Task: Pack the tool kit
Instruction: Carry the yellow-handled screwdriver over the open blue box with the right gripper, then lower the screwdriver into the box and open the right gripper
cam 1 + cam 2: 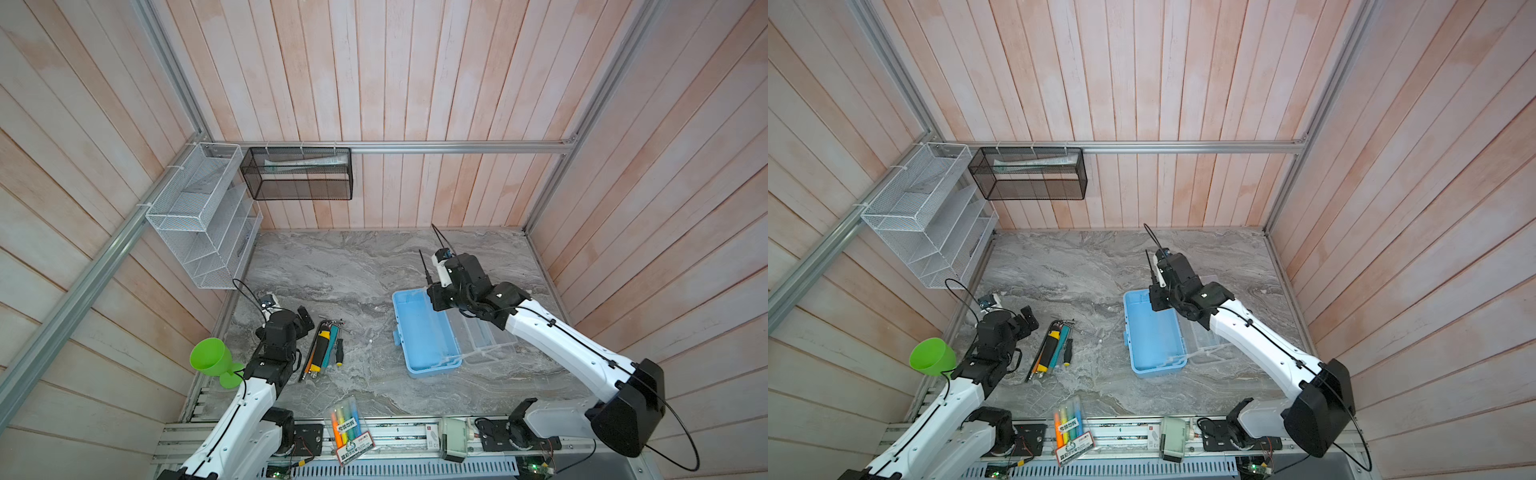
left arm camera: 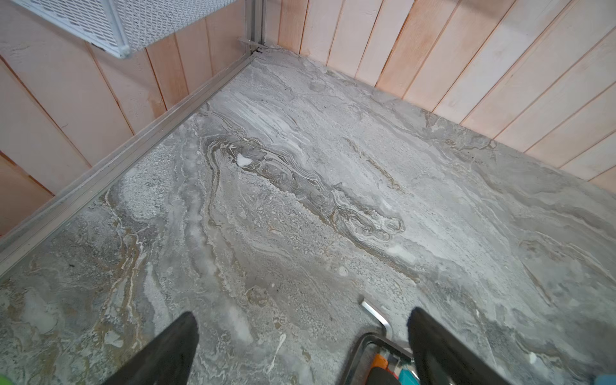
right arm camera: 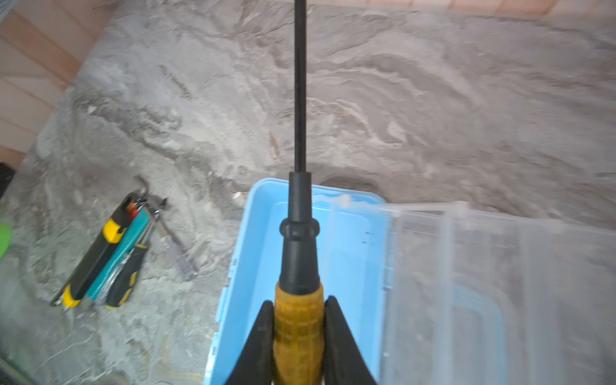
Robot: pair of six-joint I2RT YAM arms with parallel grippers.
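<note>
The tool kit's light-blue case (image 1: pixel 424 336) (image 1: pixel 1152 336) (image 3: pixel 253 260) lies open on the marble table. Its clear lid (image 1: pixel 486 338) (image 3: pixel 500 283) is folded flat to the right. My right gripper (image 3: pixel 299 301) (image 1: pixel 436 293) is shut on an orange-handled screwdriver (image 3: pixel 298 330). The tool's black shaft (image 1: pixel 424 266) points up and away over the case's far end. The other tools (image 1: pixel 326 345) (image 1: pixel 1054 345) (image 3: pixel 106 253), yellow-black, teal and metal hex keys, lie in a pile left of the case. My left gripper (image 2: pixel 302 313) (image 1: pixel 303 320) is open and empty beside that pile, with a hex key (image 2: pixel 375 311) near one finger.
A green cup (image 1: pixel 212 357) stands by the left arm. A clear pack of highlighters (image 1: pixel 349 428) lies at the table's front edge. A white mesh rack (image 1: pixel 199 216) and a black mesh basket (image 1: pixel 297 172) hang on the walls at back left. Wooden walls enclose three sides.
</note>
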